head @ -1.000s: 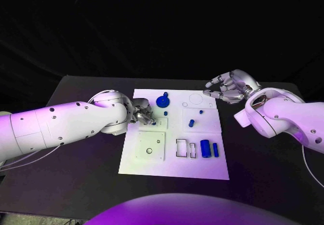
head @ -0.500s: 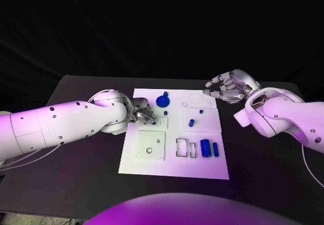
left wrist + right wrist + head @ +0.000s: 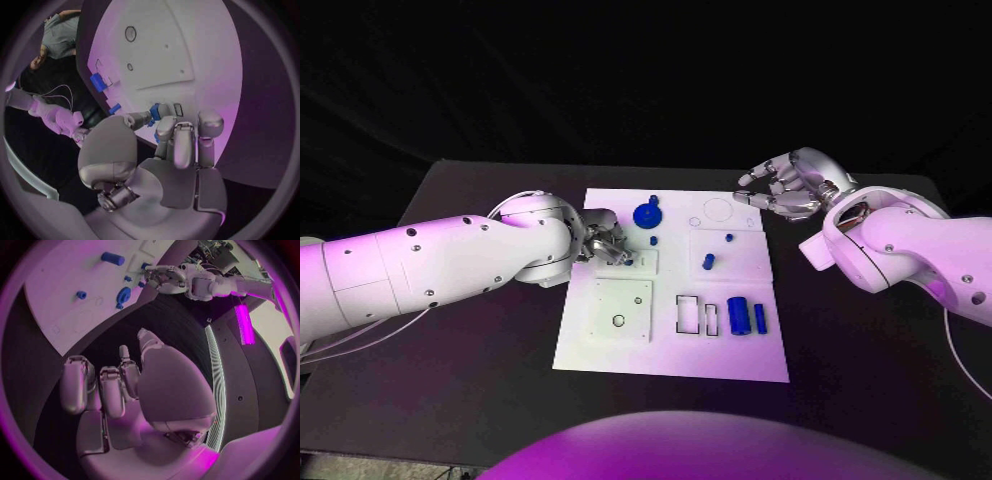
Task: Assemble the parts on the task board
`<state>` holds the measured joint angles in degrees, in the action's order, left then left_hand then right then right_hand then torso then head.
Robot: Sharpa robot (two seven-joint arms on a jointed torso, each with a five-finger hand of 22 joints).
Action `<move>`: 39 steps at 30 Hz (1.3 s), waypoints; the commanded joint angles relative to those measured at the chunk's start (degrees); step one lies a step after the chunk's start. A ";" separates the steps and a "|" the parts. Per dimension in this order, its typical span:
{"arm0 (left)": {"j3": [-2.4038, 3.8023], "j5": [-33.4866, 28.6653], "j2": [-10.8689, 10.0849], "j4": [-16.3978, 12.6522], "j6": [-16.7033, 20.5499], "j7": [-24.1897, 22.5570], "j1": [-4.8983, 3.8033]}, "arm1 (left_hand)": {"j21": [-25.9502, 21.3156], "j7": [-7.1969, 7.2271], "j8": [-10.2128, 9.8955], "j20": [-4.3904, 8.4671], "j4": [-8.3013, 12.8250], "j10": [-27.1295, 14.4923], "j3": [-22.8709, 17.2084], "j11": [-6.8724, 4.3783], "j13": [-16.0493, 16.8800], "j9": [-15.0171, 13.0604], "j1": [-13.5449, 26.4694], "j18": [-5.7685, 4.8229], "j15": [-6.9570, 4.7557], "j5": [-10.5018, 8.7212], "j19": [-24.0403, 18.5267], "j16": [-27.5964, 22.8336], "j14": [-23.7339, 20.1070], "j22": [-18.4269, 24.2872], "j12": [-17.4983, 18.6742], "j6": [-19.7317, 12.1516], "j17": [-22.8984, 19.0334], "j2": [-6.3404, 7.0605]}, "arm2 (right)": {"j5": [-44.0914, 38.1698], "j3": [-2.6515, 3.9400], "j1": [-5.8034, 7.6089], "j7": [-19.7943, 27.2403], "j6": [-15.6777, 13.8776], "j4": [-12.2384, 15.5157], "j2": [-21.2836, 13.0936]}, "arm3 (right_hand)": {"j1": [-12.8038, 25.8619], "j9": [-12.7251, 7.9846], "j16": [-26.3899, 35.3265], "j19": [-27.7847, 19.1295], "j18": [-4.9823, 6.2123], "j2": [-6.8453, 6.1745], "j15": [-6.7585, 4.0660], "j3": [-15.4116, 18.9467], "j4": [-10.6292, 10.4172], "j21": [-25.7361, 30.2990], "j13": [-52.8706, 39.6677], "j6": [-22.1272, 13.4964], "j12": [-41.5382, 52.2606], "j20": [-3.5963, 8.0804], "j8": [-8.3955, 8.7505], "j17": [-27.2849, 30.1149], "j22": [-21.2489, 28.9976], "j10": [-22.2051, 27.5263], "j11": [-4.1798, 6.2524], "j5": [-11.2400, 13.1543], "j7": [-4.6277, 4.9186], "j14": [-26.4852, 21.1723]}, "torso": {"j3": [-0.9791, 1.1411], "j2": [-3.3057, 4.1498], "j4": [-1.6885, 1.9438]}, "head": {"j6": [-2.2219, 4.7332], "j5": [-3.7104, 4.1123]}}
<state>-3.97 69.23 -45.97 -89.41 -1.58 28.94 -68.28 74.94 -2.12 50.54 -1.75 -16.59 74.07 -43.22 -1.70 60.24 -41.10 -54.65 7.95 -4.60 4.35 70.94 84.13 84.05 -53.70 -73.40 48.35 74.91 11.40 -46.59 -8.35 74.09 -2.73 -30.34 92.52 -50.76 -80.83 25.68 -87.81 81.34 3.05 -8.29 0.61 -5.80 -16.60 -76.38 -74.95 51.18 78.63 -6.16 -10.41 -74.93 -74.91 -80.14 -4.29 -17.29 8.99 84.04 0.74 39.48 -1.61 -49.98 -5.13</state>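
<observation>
Black tabletop under purple light, with the white task board sitting in the middle. Up near the board's far edge: a blue round part with a small knob at its top. Just below it, a tiny blue part, then another small one further right and a short blue peg, tilted a bit off the board's long axis. Down in the nearer right area: two blue cylinders lying side by side, long axes running toward the far edge, next to a pair of dark-outlined slots. Raised square plate on the near left with a small ring mark in it.

Left hand over the board's left side, fingers curled in around a small blue part; pinched between thumb and fingers in the left wrist view, probably, though partly hidden by the fingers. Left forearm blocking the board's left edge.

Right hand just off the board's far right corner, fingers half curled, apart, nothing in them.
</observation>
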 commanded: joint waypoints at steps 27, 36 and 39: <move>0.08 -0.97 -0.08 0.20 0.23 -0.05 0.02 | 0.21 -0.04 -0.95 0.14 -0.25 0.56 7.89 0.02 0.17 0.10 4.96 -1.06 -0.28 -0.03 0.29 0.18 2.92 -0.02 -0.42 0.61 2.74 -0.47 | -0.54 -0.01 -0.10 0.16 0.71 -0.09 0.05 | 0.89 0.09 0.27 -0.55 0.73 -0.14 -0.54 -0.09 -0.05 0.26 -1.75 -0.31 -0.36 -0.01 -0.35 -7.33 -4.05 0.35 0.12 0.05 -0.01 4.17 | 0.00 0.00 -0.04 | -0.02 -0.03; 2.63 -4.60 -1.12 -0.73 0.83 -0.20 -0.15 | 0.05 -0.12 -1.30 0.18 -0.03 -0.11 8.77 0.06 -0.79 0.10 3.61 -1.00 -0.28 0.30 0.11 0.14 2.90 0.31 0.19 0.04 2.69 -0.48 | -0.54 -0.01 -0.18 0.26 0.61 -0.24 0.02 | 0.89 0.09 0.27 -0.55 0.73 -0.14 -0.54 -0.09 -0.05 0.26 -1.75 -0.31 -0.36 -0.01 -0.35 -7.33 -4.05 0.35 0.12 0.05 -0.01 4.17 | -0.04 -0.04 -0.08 | 0.30 0.08; 3.90 -7.05 -1.55 -0.82 -0.33 -0.26 -1.05 | -0.36 -0.37 -1.81 0.10 -0.02 -0.76 9.36 0.26 -1.63 0.25 2.46 -0.86 -0.13 0.42 -0.40 0.10 2.87 1.17 0.74 -0.60 2.62 -0.45 | -0.54 -0.01 -0.20 0.28 0.60 -0.41 0.06 | 0.89 0.09 0.27 -0.55 0.73 -0.14 -0.54 -0.09 -0.05 0.26 -1.75 -0.31 -0.36 -0.01 -0.35 -7.33 -4.05 0.35 0.12 0.05 -0.01 4.17 | -0.01 -0.09 -0.03 | 0.44 0.03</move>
<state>-0.25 66.12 -47.46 -90.07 -1.29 29.01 -68.91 74.76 -2.54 48.84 -1.75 -16.68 73.48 -34.11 -1.42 58.68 -40.88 -51.89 7.95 -4.60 4.57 70.93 84.13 84.05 -52.61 -72.79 48.04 74.90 10.90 -46.59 -8.35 73.95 -2.71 -30.34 92.16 -50.76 -80.60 25.72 -87.81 81.34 3.05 -8.52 0.61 -5.80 -16.60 -76.38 -74.92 51.18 78.41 -6.16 -10.40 -74.91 -74.94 -80.14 -4.29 -17.29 8.99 84.03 0.70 39.45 -1.66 -49.65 -5.06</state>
